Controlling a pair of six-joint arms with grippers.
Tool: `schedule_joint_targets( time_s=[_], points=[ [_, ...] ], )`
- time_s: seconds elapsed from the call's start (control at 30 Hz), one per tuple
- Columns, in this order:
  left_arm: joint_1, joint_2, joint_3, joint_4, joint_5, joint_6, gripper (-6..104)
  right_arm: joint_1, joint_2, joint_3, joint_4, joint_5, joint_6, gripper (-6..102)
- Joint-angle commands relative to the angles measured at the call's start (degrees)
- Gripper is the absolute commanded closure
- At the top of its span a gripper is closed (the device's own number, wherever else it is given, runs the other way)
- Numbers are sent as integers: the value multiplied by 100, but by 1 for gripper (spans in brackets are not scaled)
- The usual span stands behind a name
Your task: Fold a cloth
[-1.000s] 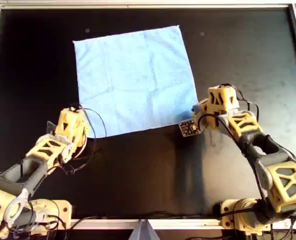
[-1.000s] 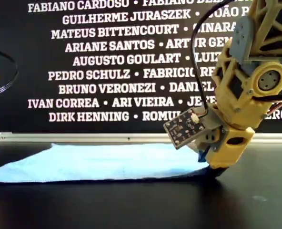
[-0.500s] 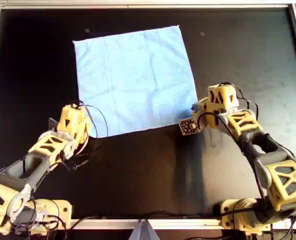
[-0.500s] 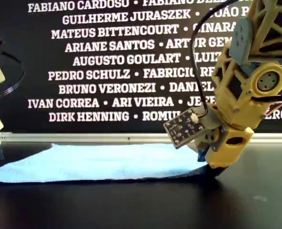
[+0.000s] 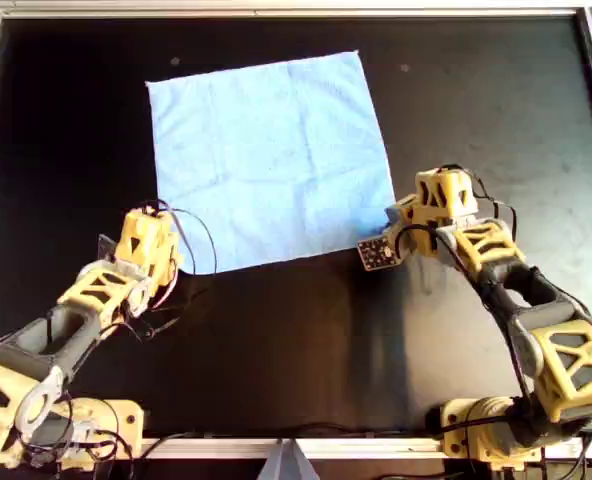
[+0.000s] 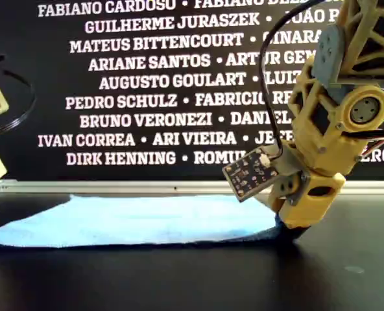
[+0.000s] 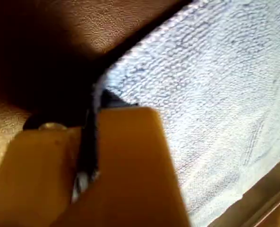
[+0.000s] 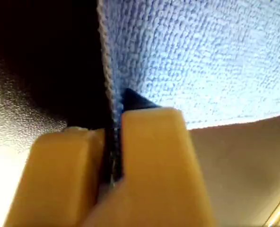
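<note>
- Cloth [image 5: 271, 160], a sky-blue square, lay spread flat on the black worktop [image 5: 276, 340]. It sat toward 12 o'clock from the worktop's middle in the overhead view.
- My first pincer [image 7: 95, 101] was pressed together on a corner of the cloth. The first wrist view showed the ribbed fabric caught between its yellow fingers [image 7: 130, 156].
- My second pincer [image 8: 115, 109] was likewise pinching the cloth at a corner, with the hem running into the slit between its fingers.
- In the overhead view one arm [image 5: 146, 245] met the cloth at its 7 o'clock corner. The other arm [image 5: 441, 200] met it at the 4 o'clock corner. I could not tell from the wrist views which arm was first and which was second.
- A small circuit board [image 5: 376, 254] hung on the arm at the 4 o'clock corner, just beside the cloth's near edge.
- From the exterior view the cloth looked low and flat on the worktop. Its end on that view's right ran under the yellow arm.
- A metal rail [image 5: 276, 8] bordered the worktop at 12 o'clock, apart from the cloth.
</note>
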Motion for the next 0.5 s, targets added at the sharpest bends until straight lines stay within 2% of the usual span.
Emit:
schedule_joint_targets(
  time_s=[0.0, 0.17, 0.37, 0.47],
  points=[
    [-97, 62, -97, -70, 62, -26, 99, 44, 53, -299, -220, -53, 44, 98],
    [-97, 70, -26, -44, 308, -18, 99, 44, 149, -167, -220, -53, 44, 97],
    [-97, 79, -9, 18, 958, 70, 99, 9, 220, 62, -220, -53, 44, 97],
    [-88, 70, 18, 18, 1195, 70, 99, -18, 396, 272, -220, -53, 44, 97]
  ],
)
